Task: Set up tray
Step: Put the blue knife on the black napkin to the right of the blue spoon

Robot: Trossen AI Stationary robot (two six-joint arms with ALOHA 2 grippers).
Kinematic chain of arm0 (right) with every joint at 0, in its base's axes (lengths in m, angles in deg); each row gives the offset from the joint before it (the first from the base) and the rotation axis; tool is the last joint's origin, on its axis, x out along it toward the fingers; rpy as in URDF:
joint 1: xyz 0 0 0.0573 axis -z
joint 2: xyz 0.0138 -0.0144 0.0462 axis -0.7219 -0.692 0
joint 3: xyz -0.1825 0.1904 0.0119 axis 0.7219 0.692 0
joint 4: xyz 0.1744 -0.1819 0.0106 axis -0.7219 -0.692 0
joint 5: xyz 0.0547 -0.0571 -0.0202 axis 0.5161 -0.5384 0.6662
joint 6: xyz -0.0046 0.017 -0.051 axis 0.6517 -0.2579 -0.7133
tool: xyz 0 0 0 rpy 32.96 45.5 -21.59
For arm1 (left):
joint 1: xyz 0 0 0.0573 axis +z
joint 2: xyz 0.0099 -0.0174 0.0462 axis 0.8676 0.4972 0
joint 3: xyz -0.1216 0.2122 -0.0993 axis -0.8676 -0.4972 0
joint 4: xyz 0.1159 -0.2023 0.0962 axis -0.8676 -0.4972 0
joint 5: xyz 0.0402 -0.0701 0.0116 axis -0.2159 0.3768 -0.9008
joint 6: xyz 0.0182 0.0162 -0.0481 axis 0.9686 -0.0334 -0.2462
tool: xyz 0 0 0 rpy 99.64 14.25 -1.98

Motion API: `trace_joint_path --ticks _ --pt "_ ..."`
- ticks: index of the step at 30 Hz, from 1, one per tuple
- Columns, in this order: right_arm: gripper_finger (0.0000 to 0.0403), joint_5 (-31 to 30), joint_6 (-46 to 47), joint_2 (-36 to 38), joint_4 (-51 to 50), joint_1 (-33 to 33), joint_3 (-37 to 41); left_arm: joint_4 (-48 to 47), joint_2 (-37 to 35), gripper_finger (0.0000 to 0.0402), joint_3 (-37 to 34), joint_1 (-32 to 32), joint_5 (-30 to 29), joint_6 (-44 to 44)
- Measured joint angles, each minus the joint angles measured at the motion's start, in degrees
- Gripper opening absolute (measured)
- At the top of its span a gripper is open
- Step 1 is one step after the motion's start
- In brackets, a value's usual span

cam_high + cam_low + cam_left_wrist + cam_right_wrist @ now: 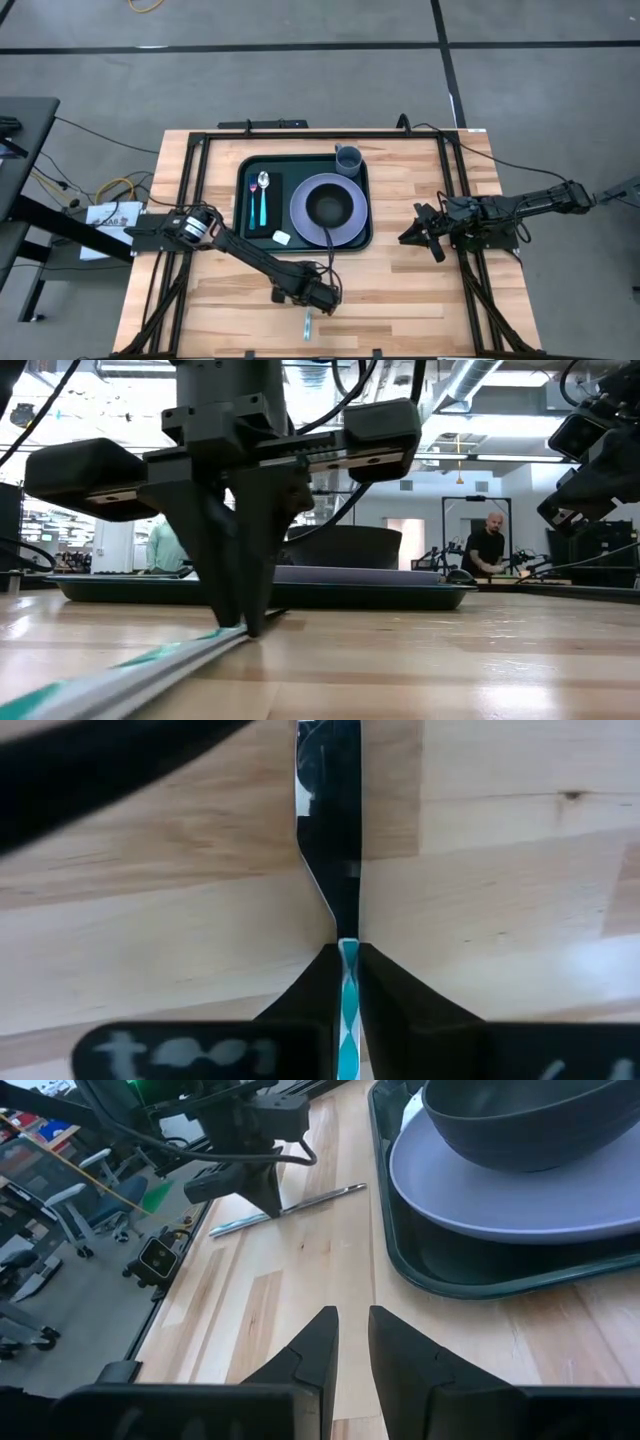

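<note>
The dark green tray (243, 170) sits at the table's middle, toward the far side. It carries a lavender plate (300, 215) with a dark bowl (327, 207), a grey cup (348, 158), and a teal-handled spoon (262, 195) on a black napkin (276, 195). A knife (308, 323) with a teal patterned handle lies on the wood near the near edge. My left gripper (322, 300) is shut on it. My right gripper (412, 240) hovers right of the tray, slightly open and holding nothing. My left gripper (348, 955) pinches the knife between its two fingers where the teal handle (348, 982) meets the blade (340, 840). The fingers (225, 590) come from above, pointing down, across the knife. The knife rests on the table, its handle end (150, 658) toward the near edge.
A small white piece (281, 237) lies in the tray's near left corner. Black frame rails (195, 180) run along both sides of the table. Bare wood lies between the tray and the near edge. People stand in the room beyond the table (487, 550).
</note>
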Motion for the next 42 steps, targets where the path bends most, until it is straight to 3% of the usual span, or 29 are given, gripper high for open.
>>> trace_joint_path --ticks 11,20,24,29,34,42 --pt "0.0053 0.0 0.0 0.0 0.0 0.0 0.0 -9.4 -5.6 0.0002 -0.2 -1.2 -2.0 -3.8" --pt "0.0053 0.0 0.0 0.0 0.0 0.0 0.0 -21.9 -13.3 0.0000 -0.2 -1.6 -9.6 -8.5" --pt "0.0053 0.0 0.0 0.0 0.0 0.0 0.0 -31.1 -16.2 0.0000 -0.2 1.6 -12.8 -7.0" --pt "0.0053 0.0 0.0 0.0 0.0 0.0 0.0 -37.5 -19.0 0.0000 -0.2 9.8 -16.8 4.0" --pt "0.0053 0.0 0.0 0.0 0.0 0.0 0.0 -31.7 -22.9 0.0000 -7.0 19.5 -18.3 16.4" --pt "0.0053 0.0 0.0 0.0 0.0 0.0 0.0 -15.0 -30.7 0.0000 -24.2 31.2 -13.1 27.3"
